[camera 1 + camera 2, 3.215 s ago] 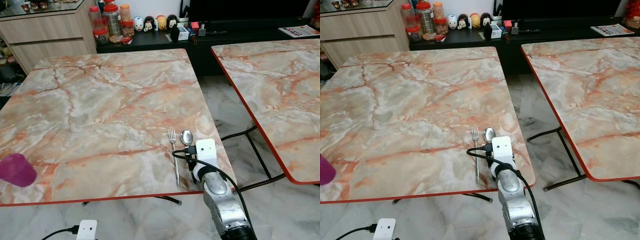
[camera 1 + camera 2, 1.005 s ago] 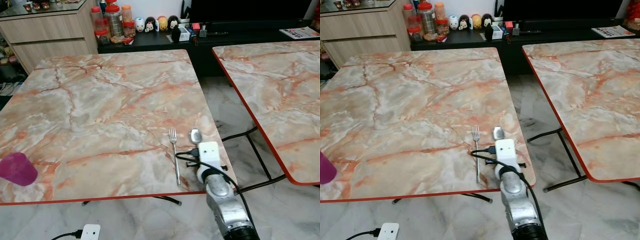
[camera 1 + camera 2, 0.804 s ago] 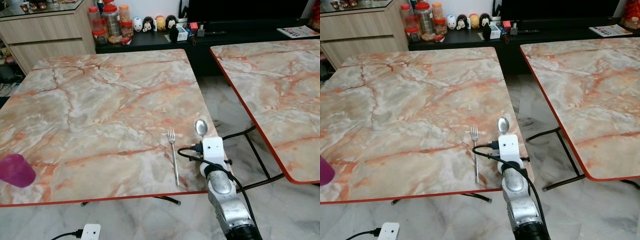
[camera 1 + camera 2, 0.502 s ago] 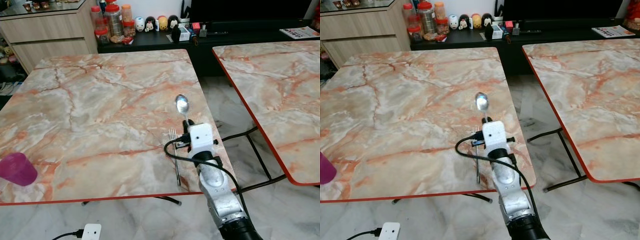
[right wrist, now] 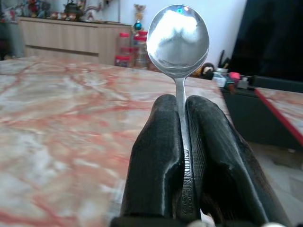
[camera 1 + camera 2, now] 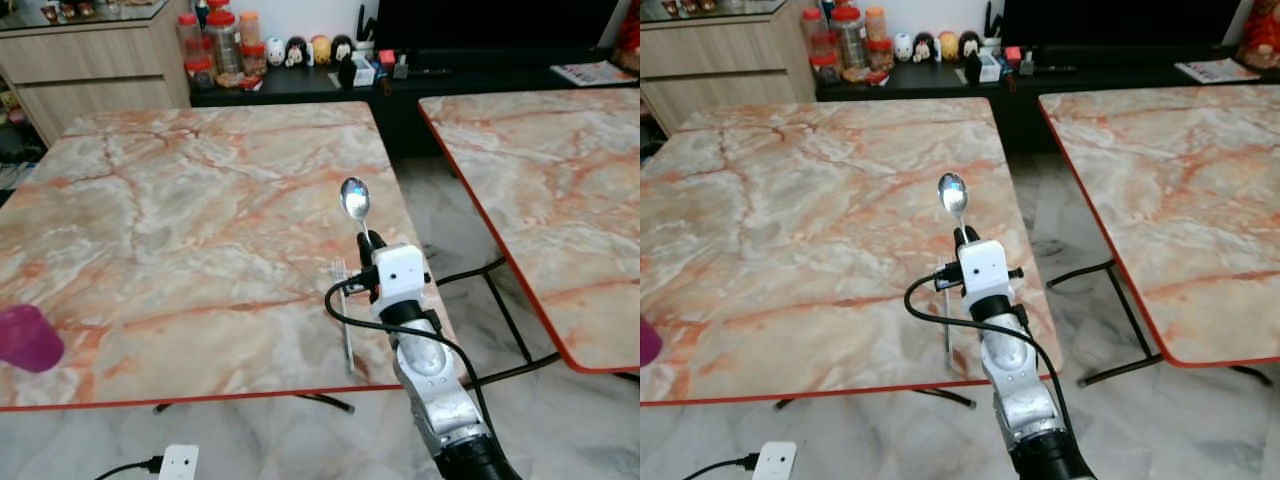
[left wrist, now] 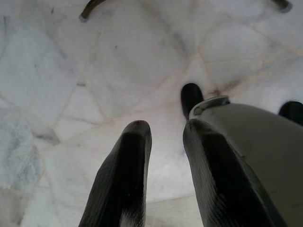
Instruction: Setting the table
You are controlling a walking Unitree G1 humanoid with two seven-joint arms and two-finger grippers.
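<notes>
My right gripper (image 6: 365, 240) is shut on the handle of a silver spoon (image 6: 353, 198). It holds the spoon upright, bowl up, above the near right part of the marble table (image 6: 200, 200). In the right wrist view the spoon (image 5: 179, 35) stands between the two black fingers (image 5: 156, 156). A silver fork (image 6: 345, 330) lies on the table just below the gripper, tines pointing away from me. A pink cup (image 6: 25, 338) stands near the table's front left edge. My left gripper (image 7: 165, 142) hangs open over the tiled floor.
A second marble table (image 6: 540, 170) stands to the right across a gap of floor. Behind are a wooden cabinet (image 6: 100, 55), jars (image 6: 225, 40) and small figurines (image 6: 305, 48) on a black bench. The table's front edge is close to me.
My right gripper has lifted the spoon off the table from beside the fork and carried it up and slightly left, above the fork. The fork and cup have stayed put.
</notes>
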